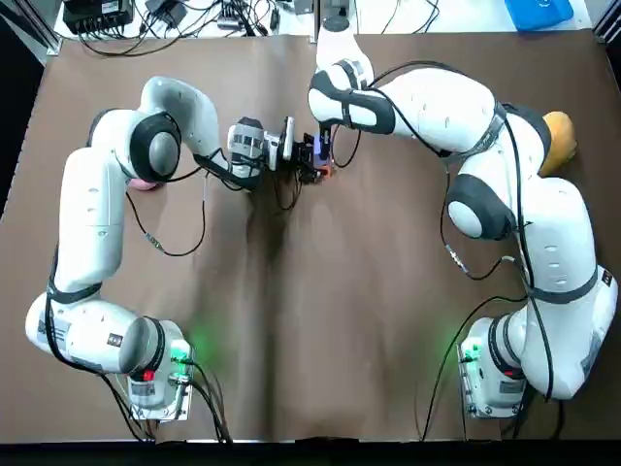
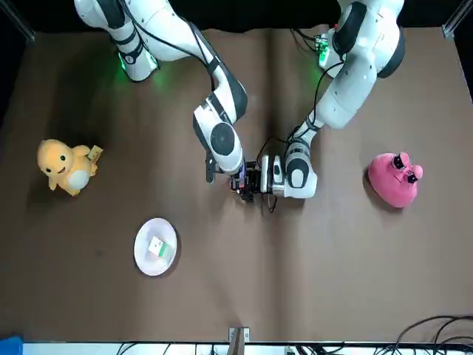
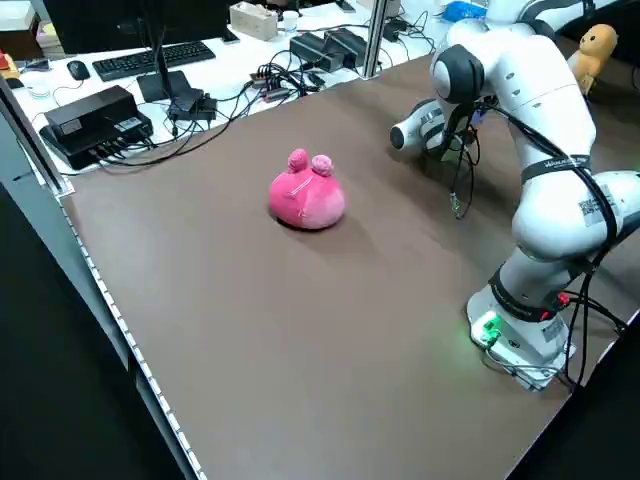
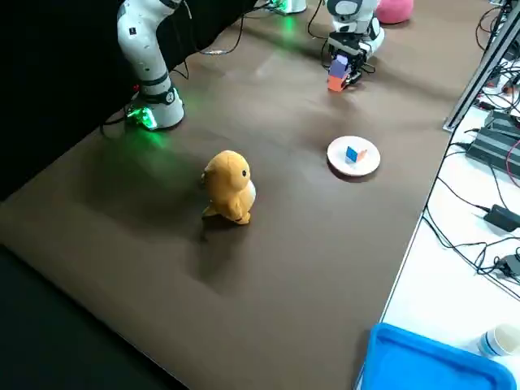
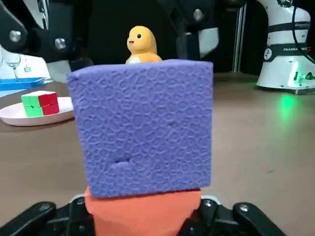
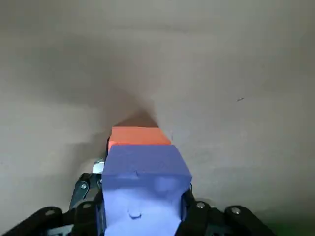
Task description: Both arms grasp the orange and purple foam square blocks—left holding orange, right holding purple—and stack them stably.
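**Desk:** What does the top camera give you?

**Operator:** I see the left gripper [image 1: 309, 167] and the right gripper [image 1: 322, 146] meeting mid-table [image 1: 291, 320], toward the far edge. Only slivers of the purple block [image 1: 326, 151] and the orange block [image 1: 328, 172] show between them.

**Desk:** And the front?

**Operator:** I see both grippers nose to nose with the blocks wedged between them. A pink toy [image 2: 395, 180] sits out on the robot's left and a yellow toy [image 2: 66, 166] on its right. A plate [image 2: 140, 255] carrying a small cube [image 2: 157, 248] lies nearer that camera, well apart from the grippers.

**Desk:** What about the left side?

**Operator:** The left arm hides the blocks from me there. The pink toy sits well clear of it.

**Desk:** The right side?

**Operator:** That is my best look at the stack. The purple block sits on the orange one, faces touching, between the grippers. I cannot tell whether the orange block's underside touches the table.

**Desk:** Left wrist?

**Operator:** My left gripper is clenched on the orange block, fingers pressed to both its sides. The purple block rests on top and fills most of the picture, overhanging a little. The right gripper's dark fingers show behind its upper corners.

**Desk:** Right wrist?

**Operator:** The right gripper is clamped on the purple block, one finger on each side. The orange block lies against its far face, with the table beyond.
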